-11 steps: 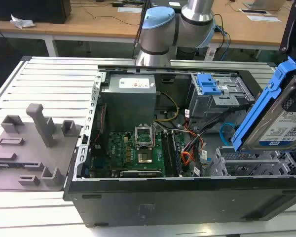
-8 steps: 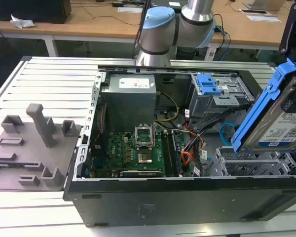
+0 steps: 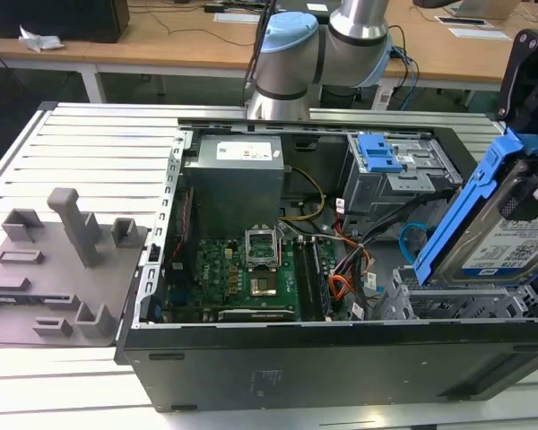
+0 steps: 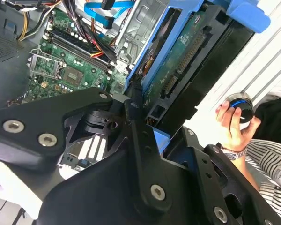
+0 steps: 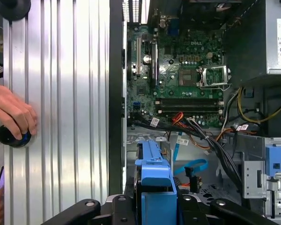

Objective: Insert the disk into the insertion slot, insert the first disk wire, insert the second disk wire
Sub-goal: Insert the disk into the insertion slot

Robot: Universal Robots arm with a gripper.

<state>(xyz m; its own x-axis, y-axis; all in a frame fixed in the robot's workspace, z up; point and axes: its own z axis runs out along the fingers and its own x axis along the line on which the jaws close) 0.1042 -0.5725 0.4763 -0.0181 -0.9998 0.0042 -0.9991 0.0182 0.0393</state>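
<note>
As the gripper (image 5: 155, 211) clasps the silver-grey, blue-framed disk (image 3: 511, 237) tilted over the perforated-metal insertion slot (image 3: 466, 303) at the exterior view's four o'clock, insertion pends; levelling seems needed

The gripper (image 4: 152, 117) is clamped on the disk (image 4: 178, 51), whose blue frame and green circuit board (the underside, facing the camera) rise straight out from between the black fingers (image 4: 133, 105). Beyond the gripper, on one side of the disk, lies the motherboard (image 4: 70, 61) with a bundle of cables (image 4: 98, 47) across it. On the disk's other side, over the ribbed table (image 4: 271, 56), a person's hand (image 4: 232, 124) grips a round black-and-blue knob (image 4: 239, 104), with a striped sleeve (image 4: 267, 159) behind it.
</note>
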